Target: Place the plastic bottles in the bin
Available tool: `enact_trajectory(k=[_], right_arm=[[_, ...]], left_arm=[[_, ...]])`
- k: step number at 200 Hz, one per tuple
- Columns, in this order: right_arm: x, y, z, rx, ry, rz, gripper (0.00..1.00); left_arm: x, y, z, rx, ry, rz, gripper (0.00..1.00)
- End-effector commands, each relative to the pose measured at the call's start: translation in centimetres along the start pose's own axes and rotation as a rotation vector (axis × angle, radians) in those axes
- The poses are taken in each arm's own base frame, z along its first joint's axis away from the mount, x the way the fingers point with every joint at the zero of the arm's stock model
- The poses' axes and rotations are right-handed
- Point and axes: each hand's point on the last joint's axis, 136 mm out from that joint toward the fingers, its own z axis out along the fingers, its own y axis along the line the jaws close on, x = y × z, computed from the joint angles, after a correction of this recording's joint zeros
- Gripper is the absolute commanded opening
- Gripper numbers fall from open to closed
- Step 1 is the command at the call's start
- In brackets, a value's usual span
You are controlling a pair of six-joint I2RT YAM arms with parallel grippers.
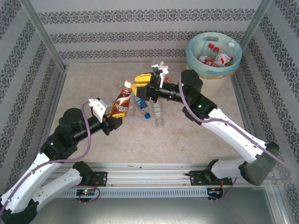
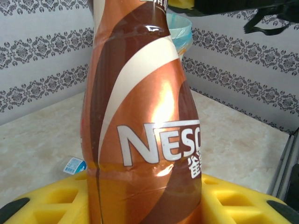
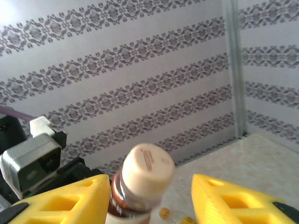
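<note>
Several red-capped clear bottles (image 1: 223, 58) sit inside the round pale blue bin (image 1: 192, 56). Well apart from it, left claw (image 1: 118, 114) is clenched on a brown-labelled plastic bottle (image 1: 123, 99). Right claw (image 1: 136, 83) is released, astride its cap. Stray bottles (image 1: 143, 108) lie on the tabletop (image 1: 84, 84).

**Patterned walls and a marbled top frame the work cell**

A beige, marble-look tabletop (image 1: 154, 149) fills the floor of the enclosure. The back wall (image 1: 140, 28) is papered in pale grey and carries horizontal bands of dark damask ornament. The same paper covers the left wall (image 1: 23, 84) and the right wall (image 1: 280, 84). A slanting aluminium post (image 1: 44, 35) runs down to the table's far left corner, and a second post (image 1: 257, 21) stands at the far right. Along the near edge lies a silver mounting rail (image 1: 149, 177), with a perforated strip (image 1: 154, 192) just below it. Beneath that lies a dull grey metal sheet (image 1: 154, 212).
</note>
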Motion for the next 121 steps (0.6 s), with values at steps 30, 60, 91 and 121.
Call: enact_trajectory(k=[30, 60, 91, 121], right_arm=[[-0.4, 3.0, 1.9, -0.199, 0.043, 0.075, 0.48], [-0.3, 4.3, 2.1, -0.288, 0.081, 0.084, 0.36], [-0.3, 4.2, 1.7, -0.274, 0.085, 0.071, 0.07], [-1.8, 3.2, 0.0, -0.163, 0.05, 0.008, 0.0]], left_arm=[[-2.2, -1.3, -0.5, 0.059, -0.071, 0.064, 0.37], [-2.0, -1.2, -0.5, 0.058, -0.065, 0.061, 0.37], [-2.1, -0.6, -0.7, 0.018, -0.08, 0.046, 0.42], [-2.6, 0.8, -1.1, -0.064, -0.119, 0.026, 0.71]])
